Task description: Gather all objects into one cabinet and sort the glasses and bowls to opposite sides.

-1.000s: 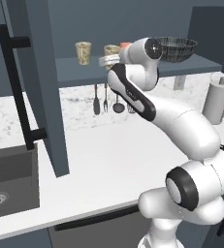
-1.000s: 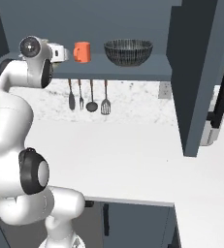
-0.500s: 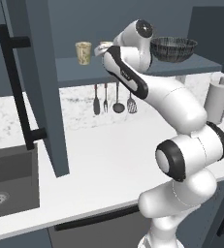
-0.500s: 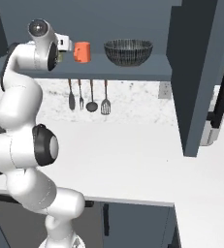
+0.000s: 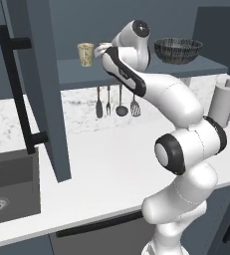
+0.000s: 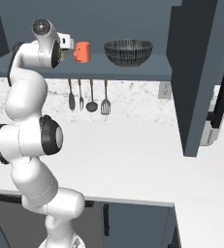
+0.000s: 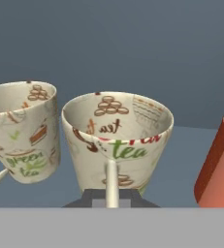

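Observation:
Inside the open slate-blue cabinet (image 5: pixel 37 74), on its shelf (image 6: pixel 133 68), my gripper (image 7: pixel 111 197) is shut on the thin handle of a beige speckled cup (image 7: pixel 117 138), a dark fingertip (image 7: pixel 91 197) on each side of it. A second beige cup (image 7: pixel 24 131) (image 5: pixel 85 54) stands just to its left. The orange-red cup (image 7: pixel 220 162) (image 6: pixel 82 52) stands to its right. Further right on the same shelf sits the wide black mesh bowl (image 5: pixel 177 50) (image 6: pixel 128 51). In the base views my hand (image 5: pixel 106 50) is at the shelf's front edge, covering the held cup.
The cabinet door (image 5: pixel 47 99) stands open at the left with its black bar handle (image 5: pixel 19 89). Utensils (image 5: pixel 116 102) hang under the shelf. A grey paper-towel roll (image 5: pixel 225 102) stands at the right, a sink (image 5: pixel 7 189) at the left. Another cabinet door (image 6: pixel 196 72) is open at the right.
My elbow and upper arm have swung up and closer to the shelf, while the hand has moved deeper into the cabinet with the cup. The other cups and the bowl have not moved.

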